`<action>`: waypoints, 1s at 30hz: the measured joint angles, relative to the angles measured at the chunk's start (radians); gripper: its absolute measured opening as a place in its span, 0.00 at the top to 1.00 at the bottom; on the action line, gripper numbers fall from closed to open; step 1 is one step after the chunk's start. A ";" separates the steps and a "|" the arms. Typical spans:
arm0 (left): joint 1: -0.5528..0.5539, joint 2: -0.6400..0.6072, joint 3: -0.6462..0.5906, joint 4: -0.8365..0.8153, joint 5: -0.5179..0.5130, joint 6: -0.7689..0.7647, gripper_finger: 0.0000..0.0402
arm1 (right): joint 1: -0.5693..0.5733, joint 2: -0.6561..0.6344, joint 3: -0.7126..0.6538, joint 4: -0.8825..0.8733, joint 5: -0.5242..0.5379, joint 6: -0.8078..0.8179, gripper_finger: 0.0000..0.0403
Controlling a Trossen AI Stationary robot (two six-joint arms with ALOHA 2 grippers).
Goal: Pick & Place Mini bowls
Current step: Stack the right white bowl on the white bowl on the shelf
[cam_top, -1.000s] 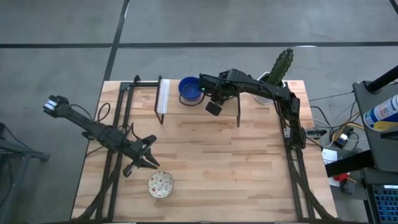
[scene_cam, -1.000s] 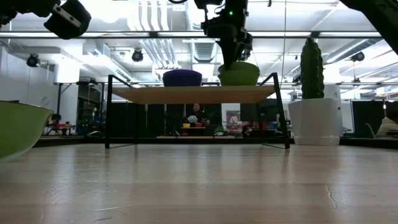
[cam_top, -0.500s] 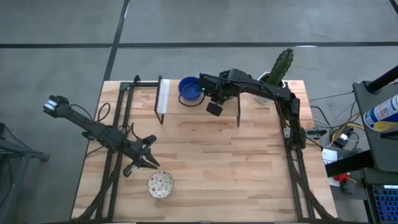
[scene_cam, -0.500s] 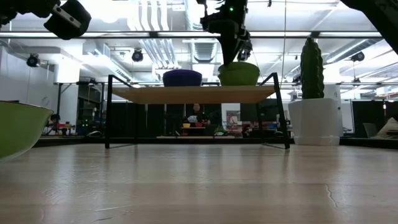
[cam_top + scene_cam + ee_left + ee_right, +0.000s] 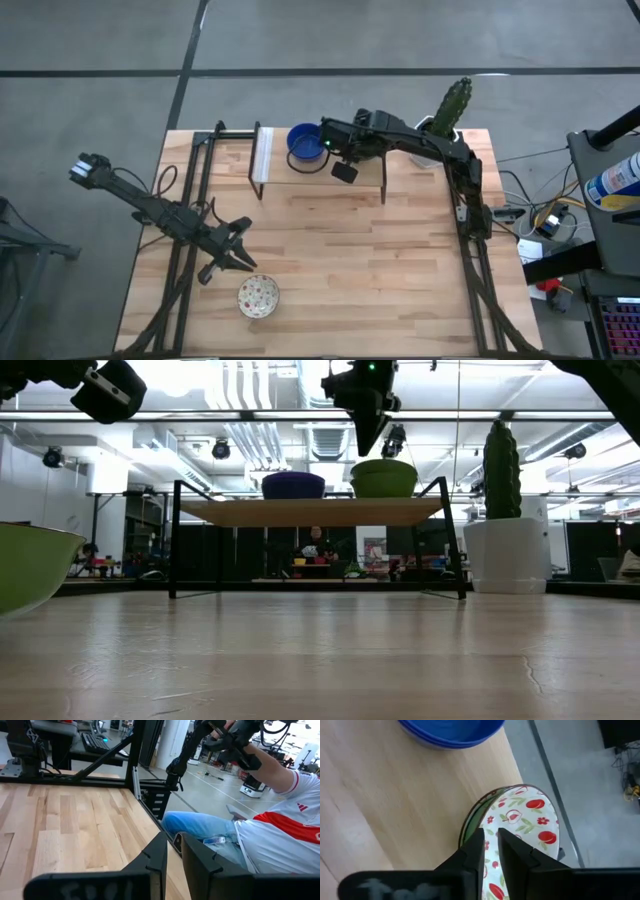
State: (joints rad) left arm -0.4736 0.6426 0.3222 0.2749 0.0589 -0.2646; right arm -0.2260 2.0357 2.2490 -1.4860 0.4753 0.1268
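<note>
A cream floral mini bowl, green on the outside, sits on the wooden shelf at the table's far side, beside the blue bowls, which look stacked in the right wrist view. My right gripper hangs nearly shut just above the floral bowl's rim and is clear of it. Another floral bowl rests on the table near the near-left corner. My left gripper waits nearly shut just beyond that bowl and touches nothing.
The white cactus pot stands at the shelf's right end. A white strip lies flat along the shelf's left end. Bare wood spreads across the table's middle. A seated person shows beyond the table edge.
My right gripper has risen straight up from the rim of the floral bowl on the shelf and now hangs clear above it. The bowl has stayed in place beside the blue ones.
</note>
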 joint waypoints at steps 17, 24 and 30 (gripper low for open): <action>-0.001 0.000 0.000 0.002 0.000 -0.001 0.87 | 0.001 0.002 -0.045 -0.003 0.002 0.027 0.98; -0.001 0.000 0.000 0.001 0.000 -0.001 0.87 | 0.001 0.002 -0.047 -0.002 -0.006 0.028 0.98; -0.001 0.000 0.000 -0.001 0.000 -0.001 0.87 | 0.001 0.002 -0.047 0.000 -0.027 0.031 0.98</action>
State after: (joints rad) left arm -0.4744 0.6426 0.3222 0.2741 0.0587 -0.2657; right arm -0.2249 2.0377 2.2024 -1.4859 0.4480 0.1577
